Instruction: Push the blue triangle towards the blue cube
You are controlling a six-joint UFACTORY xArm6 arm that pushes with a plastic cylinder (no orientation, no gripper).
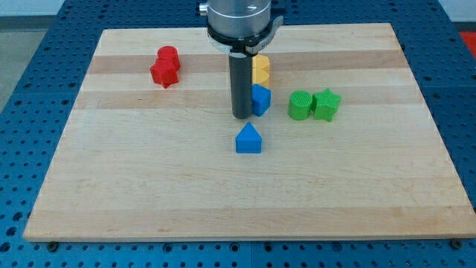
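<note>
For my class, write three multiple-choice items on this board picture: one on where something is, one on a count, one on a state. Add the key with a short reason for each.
1. Where is the blue triangle relative to the blue cube?
A. Toward the view's top
B. Toward the view's bottom
C. Far off at the view's right edge

2. How many green blocks are on the board?
A. One
B. Two
C. Four

3. How do the blue triangle and the blue cube stand to each other?
A. Stacked
B. Touching side by side
C. Apart, with bare wood between

Key:
1. B, the triangle lies below the cube in the view, slightly left.
2. B, a green round block and a green star sit together at the view's right.
3. C, a strip of wood separates them; my tip stands just left of the cube, above the triangle.
</note>
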